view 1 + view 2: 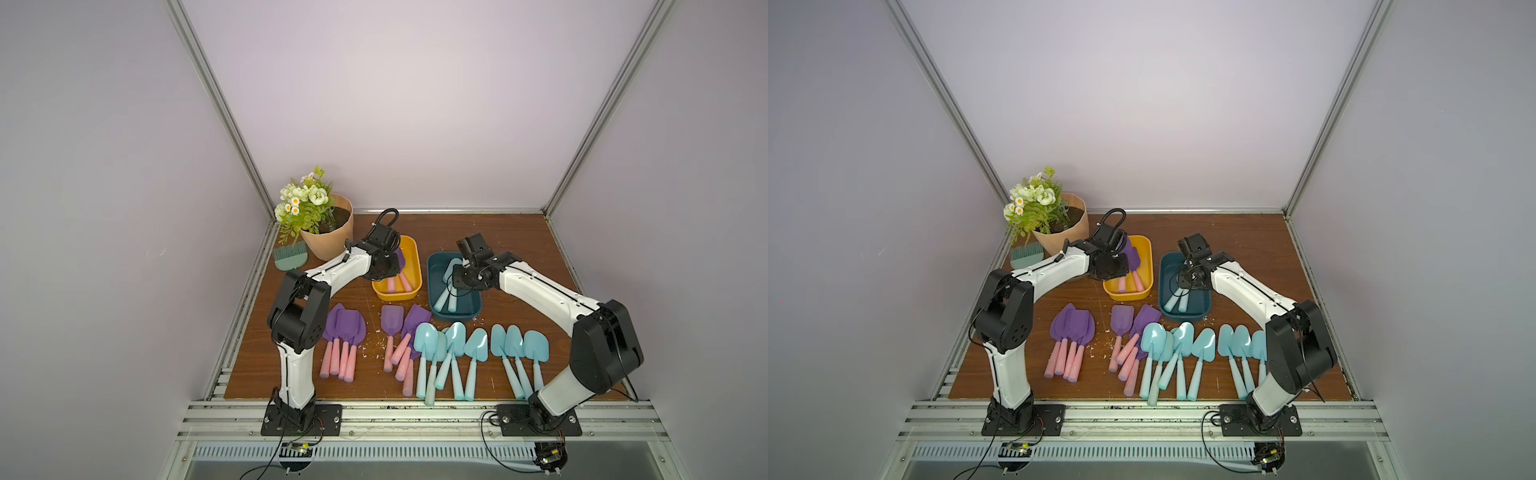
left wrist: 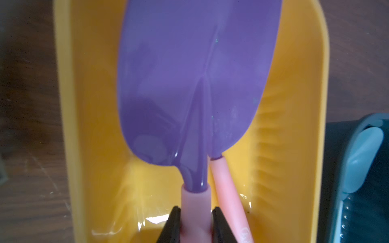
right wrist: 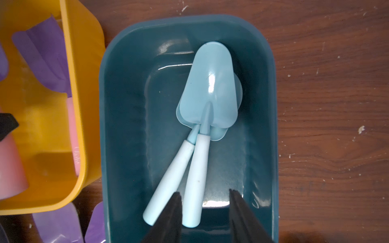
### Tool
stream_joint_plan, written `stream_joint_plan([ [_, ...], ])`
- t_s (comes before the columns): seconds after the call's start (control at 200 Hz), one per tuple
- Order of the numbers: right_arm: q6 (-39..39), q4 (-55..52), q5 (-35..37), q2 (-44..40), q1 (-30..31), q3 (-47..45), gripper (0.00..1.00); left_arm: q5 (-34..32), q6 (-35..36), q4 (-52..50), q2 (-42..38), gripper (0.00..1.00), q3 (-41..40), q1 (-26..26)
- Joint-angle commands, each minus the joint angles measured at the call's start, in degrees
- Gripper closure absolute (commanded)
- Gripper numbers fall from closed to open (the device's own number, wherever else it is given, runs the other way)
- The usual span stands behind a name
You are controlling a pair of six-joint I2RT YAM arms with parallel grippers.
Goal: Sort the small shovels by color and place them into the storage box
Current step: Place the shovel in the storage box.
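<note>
Wrist views: left tool (image 2: 196, 210) clamped on purple shovel (image 2: 189, 84) by its pink handle, low in yellow box (image 2: 80, 126), so release likely comes next; right tool (image 3: 204, 192), jaws apart over two blue shovels (image 3: 210, 84) in teal box (image 3: 126, 126), should fetch another.

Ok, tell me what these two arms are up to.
They are sorting shovels by color. The left gripper is shut on the pink handle of a purple shovel in the yellow box, beside a second purple shovel. The right gripper hangs open over the teal box, where two light blue shovels lie. A purple group and a light blue group lie on the table.
</note>
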Motion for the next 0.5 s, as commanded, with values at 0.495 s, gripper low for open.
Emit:
stream_joint_plan([
  [0.495,1.8,1.4,-0.6,-1.9,0.3,-5.4,0.59,1.4,-4.6,2.4,5.2,0.88,2.4,0.5],
])
